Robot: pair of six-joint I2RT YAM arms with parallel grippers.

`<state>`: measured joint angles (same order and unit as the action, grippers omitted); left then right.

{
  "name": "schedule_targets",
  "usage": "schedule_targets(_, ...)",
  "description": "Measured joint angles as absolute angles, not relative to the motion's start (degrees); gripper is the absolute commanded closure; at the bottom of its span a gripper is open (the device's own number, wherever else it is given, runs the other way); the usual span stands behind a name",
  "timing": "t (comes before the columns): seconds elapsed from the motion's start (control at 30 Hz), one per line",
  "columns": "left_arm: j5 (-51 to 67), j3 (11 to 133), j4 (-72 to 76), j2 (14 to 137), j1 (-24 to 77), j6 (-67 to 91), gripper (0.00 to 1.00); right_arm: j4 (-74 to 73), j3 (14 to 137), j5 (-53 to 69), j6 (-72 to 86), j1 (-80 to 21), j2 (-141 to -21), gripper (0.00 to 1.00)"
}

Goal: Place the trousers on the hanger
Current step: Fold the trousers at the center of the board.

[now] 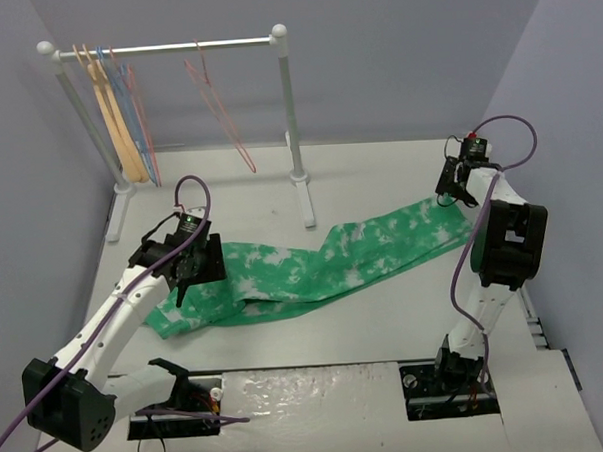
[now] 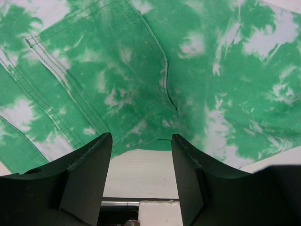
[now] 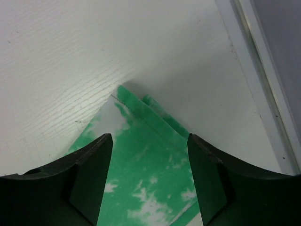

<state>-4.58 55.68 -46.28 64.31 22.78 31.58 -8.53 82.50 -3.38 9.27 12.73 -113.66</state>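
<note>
The green tie-dye trousers (image 1: 323,267) lie flat across the table, waist end at the left, leg ends at the right. My left gripper (image 1: 191,274) is open above the waist end; its wrist view shows the trousers' seams and pocket (image 2: 141,70) just beyond the fingers (image 2: 89,160). My right gripper (image 1: 456,196) is open over the leg cuffs; its wrist view shows the cuff corner (image 3: 141,155) between the jaws. The thin pink hanger (image 1: 219,104) hangs on the rail, right of the others.
A white clothes rail (image 1: 174,47) stands at the back on two posts (image 1: 296,136). A tan wooden hanger (image 1: 117,119) and light blue wire hangers (image 1: 136,113) hang at its left end. Grey walls close the left, back and right sides.
</note>
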Motion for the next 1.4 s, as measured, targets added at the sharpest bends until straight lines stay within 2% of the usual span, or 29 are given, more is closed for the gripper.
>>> schedule_targets(0.2,-4.5,55.7,-46.4,64.3,22.7,31.6,0.5,-9.5,79.3,-5.8,11.4,13.3,-107.1,0.34)
schedule_targets(0.57,-4.0,55.7,-46.4,64.2,22.7,31.6,0.5,-12.7,71.4,-11.2,19.8,14.3,-106.6,0.49)
schedule_targets(0.9,-3.9,55.5,-46.4,62.8,22.7,31.6,0.5,-12.5,71.2,-11.2,22.7,14.5,-109.4,0.74)
schedule_targets(1.07,-3.9,55.5,-46.4,62.8,22.7,31.6,0.5,-11.8,70.3,-11.2,23.2,14.7,-109.4,0.98)
schedule_targets(1.1,-3.8,55.5,-46.4,62.8,22.7,31.5,0.5,-11.7,70.1,-11.2,23.4,14.7,-109.4,1.0)
schedule_targets(1.4,-3.8,55.5,-46.5,62.8,22.4,31.5,0.5,-12.8,68.8,-13.1,23.7,14.7,-103.2,1.0)
